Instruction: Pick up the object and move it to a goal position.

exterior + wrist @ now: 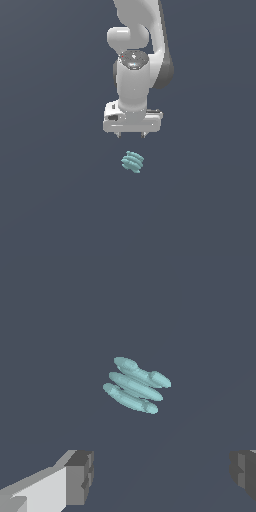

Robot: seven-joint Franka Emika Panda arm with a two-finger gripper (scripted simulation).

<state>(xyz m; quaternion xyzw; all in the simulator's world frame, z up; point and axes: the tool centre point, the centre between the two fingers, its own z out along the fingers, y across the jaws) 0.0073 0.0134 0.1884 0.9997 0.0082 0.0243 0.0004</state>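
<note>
Both renders are evenly and softly lit, sharp throughout, with no blur or edge distortion. A small specular glint sits on the arm [134, 60] joint well above the fingers [118, 134]. No cast shadows appear below the fingertips.

No readable text or markings.
</note>
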